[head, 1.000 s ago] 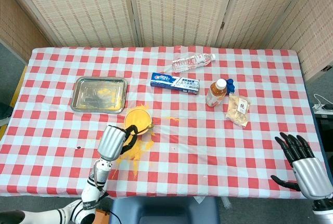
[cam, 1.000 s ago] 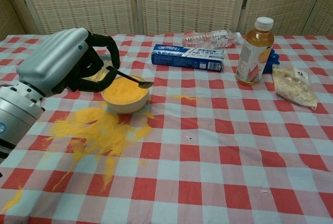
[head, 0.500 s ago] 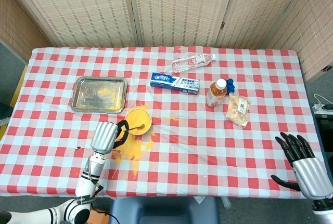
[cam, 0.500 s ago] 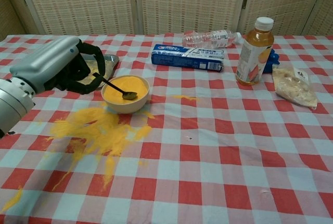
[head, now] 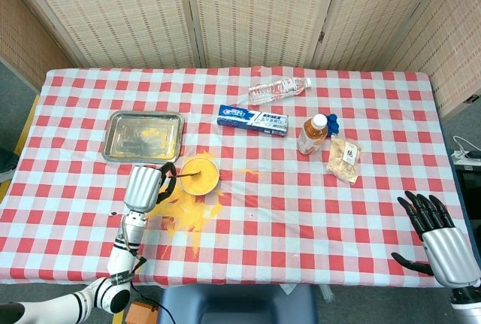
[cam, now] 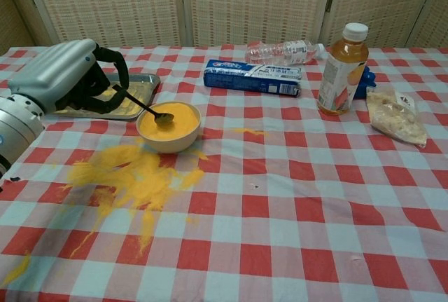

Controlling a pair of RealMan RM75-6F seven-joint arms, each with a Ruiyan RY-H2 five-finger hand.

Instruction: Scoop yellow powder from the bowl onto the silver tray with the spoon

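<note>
Left hand (cam: 66,81) wrapped round spoon (cam: 143,106) handle, tip in bowl (cam: 168,128). Right hand (head: 436,234) spread, empty. Powder (cam: 171,120) probably light, spills easily; keep level.

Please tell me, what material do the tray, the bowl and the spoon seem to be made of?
The tray looks like metal, probably stainless steel: silver, glossy, with reflections on its raised rim. The bowl seems ceramic or plastic: a smooth, pale cream wall, not see-through; the look leaves this open. The spoon, held by the left hand, is dark and thin with a slight shine, perhaps metal, but I cannot be sure.
</note>
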